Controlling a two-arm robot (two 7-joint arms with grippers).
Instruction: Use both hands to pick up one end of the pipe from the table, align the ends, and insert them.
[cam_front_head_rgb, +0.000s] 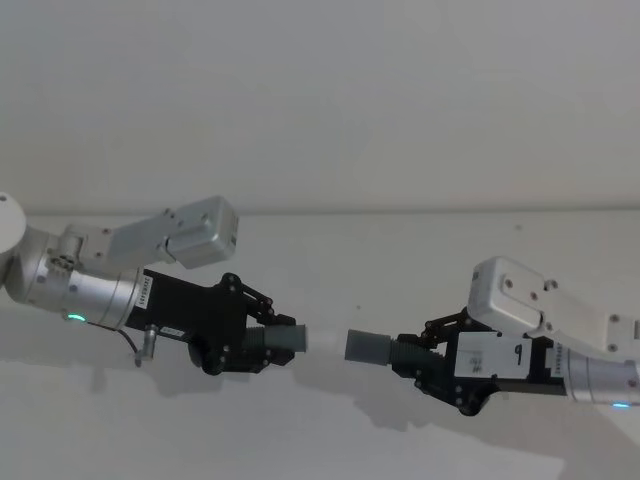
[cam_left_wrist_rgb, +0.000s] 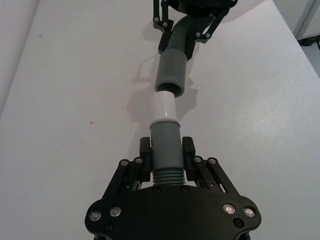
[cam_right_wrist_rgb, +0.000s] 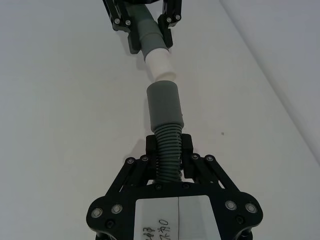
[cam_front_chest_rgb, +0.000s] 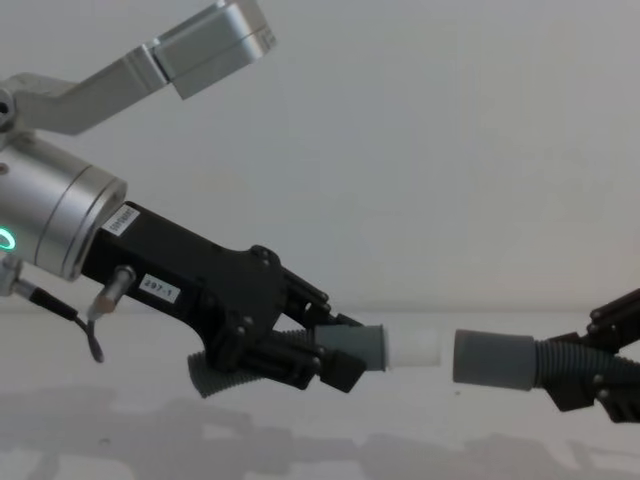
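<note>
Both ends of the hose (cam_front_chest_rgb: 570, 362) are lifted above the desk (cam_left_wrist_rgb: 75, 100). The left hand (cam_left_wrist_rgb: 166, 155) grips the cuff with the white tip (cam_left_wrist_rgb: 163, 107); the right hand (cam_right_wrist_rgb: 168, 150) grips the ribbed hose behind the socket cuff (cam_right_wrist_rgb: 164, 105). The ends face each other, nearly aligned, just apart; insertion is left.

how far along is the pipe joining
Done: both ends are off the table. The left gripper is shut on the white-tipped end; the right gripper is shut on the socket end.
In hand: aligning; the tips face each other, roughly in line, with a small gap.
Left: close the gap and push the white tip into the socket.
</note>
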